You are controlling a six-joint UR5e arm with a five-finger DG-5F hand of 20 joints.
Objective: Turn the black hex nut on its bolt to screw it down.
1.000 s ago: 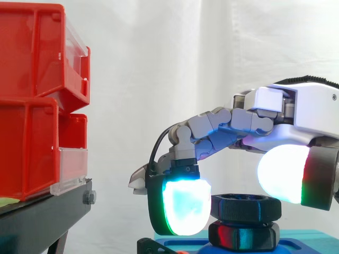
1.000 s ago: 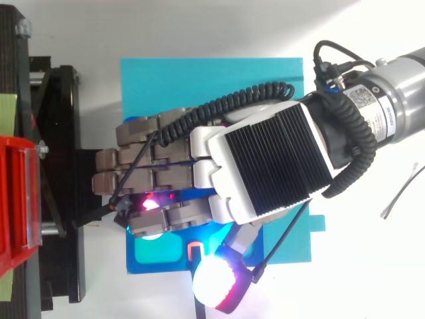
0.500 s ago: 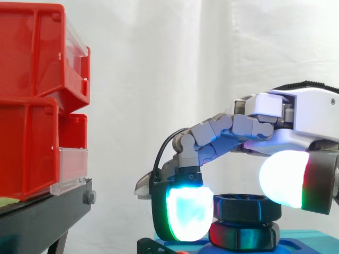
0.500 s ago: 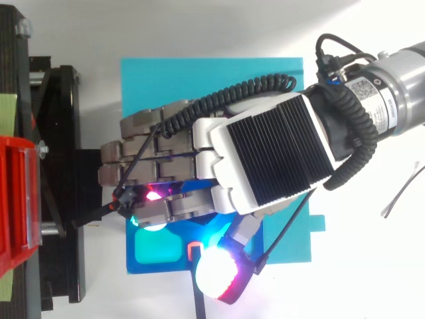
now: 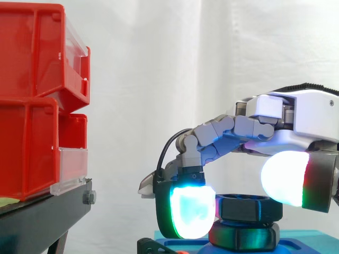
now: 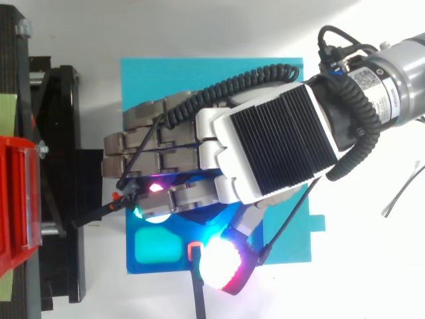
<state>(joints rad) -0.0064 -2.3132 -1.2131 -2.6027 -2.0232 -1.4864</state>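
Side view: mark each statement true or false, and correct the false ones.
1. The hand reaches in from the right. True.
2. The black hex nut lies inside a red bin. False: it sits on its bolt above the blue base, under the hand.
3. The red bins are stacked on a black stand. True.
4. The hand's fingers are straight and well clear of the nut. False: they curl down round it, one glowing pad at its side.
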